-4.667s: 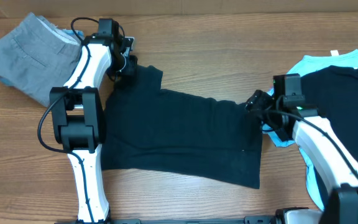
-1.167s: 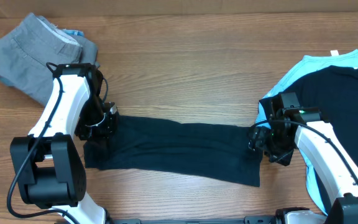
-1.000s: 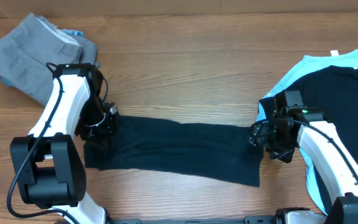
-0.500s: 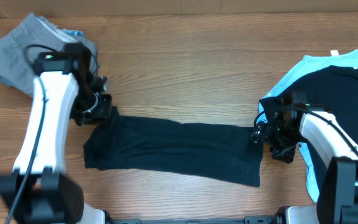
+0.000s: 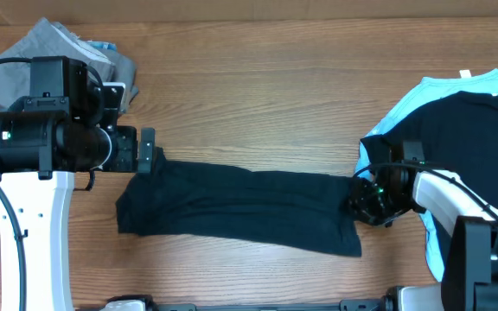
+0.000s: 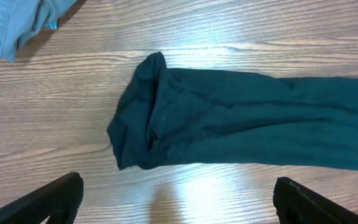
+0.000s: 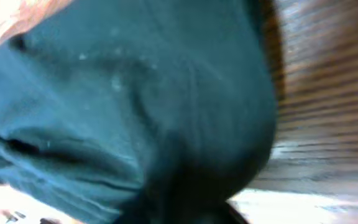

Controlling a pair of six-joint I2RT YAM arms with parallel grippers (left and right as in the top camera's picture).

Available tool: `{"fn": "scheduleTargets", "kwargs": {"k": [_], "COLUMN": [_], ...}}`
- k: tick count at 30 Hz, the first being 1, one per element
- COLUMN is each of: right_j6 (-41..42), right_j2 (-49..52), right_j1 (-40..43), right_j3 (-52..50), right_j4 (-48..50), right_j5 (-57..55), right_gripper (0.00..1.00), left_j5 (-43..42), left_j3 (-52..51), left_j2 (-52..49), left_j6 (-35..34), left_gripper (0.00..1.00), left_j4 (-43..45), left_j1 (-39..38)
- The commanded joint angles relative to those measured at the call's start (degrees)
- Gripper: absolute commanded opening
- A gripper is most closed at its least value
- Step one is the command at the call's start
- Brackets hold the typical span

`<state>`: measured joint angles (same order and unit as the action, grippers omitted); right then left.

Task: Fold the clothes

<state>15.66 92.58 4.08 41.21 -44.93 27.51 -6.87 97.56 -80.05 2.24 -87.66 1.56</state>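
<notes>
Overhead, against half a second ago: left gripper (image 6: pixel 178 194) lifted off shirt (image 5: pixel 240 207), jaws wide, empty. Shirt left as long band, centre frame, left end bunched; crosswise fold likely next. Right gripper (image 5: pixel 363 197) at its right end, closing on the cloth. Trousers (image 5: pixel 41 43) upper left; pile (image 5: pixel 465 112) crowding right end.

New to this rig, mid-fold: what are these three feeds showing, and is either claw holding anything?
Two robot arms with two-finger grippers work at a wooden table. One view looks straight down; the other two come from wrist cameras. A dark garment lies mid-table as a long strip, grey clothes far left, a blue-and-dark pile right. The left gripper is open, raised near the strip's left end, holding nothing. The right gripper sits at its right end; its camera shows cloth and some wood, and it is just taking hold of the cloth.
</notes>
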Motion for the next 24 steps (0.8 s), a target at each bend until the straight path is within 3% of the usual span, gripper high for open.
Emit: {"fn": "scheduleTargets", "kwargs": {"k": [1,7,14,20,24], "right_j6": [-1.95,2.23,7.19,7.17,7.17], "right_j2": [2.27,-0.79,-8.55,-12.52,-12.52], "right_j1": [0.04,1.20,1.18,-1.25,-7.04], "right_j3": [-2.03,2.49,13.20,16.20,16.17], "right_j4": [-0.48,-6.23,-19.50,-23.19,-22.60], "right_j5": [-0.28,-10.54,-25.33,-23.67,-16.81], "right_gripper": [0.04,0.04,0.04,0.04,0.04], "left_j5": [-0.44,0.02,0.02,0.00,0.00], "left_j3": [0.72,0.72,0.72,0.72,0.72], "left_j2": [0.26,0.26,0.26,0.26,0.26], "left_j6": [-0.98,-0.96,-0.96,-0.96,-0.96], "left_gripper": [1.00,1.00,1.00,1.00,1.00], "left_j4": [-0.17,-0.61,-0.44,-0.15,0.59], "left_j1": [0.31,0.31,0.31,0.31,0.31]}}
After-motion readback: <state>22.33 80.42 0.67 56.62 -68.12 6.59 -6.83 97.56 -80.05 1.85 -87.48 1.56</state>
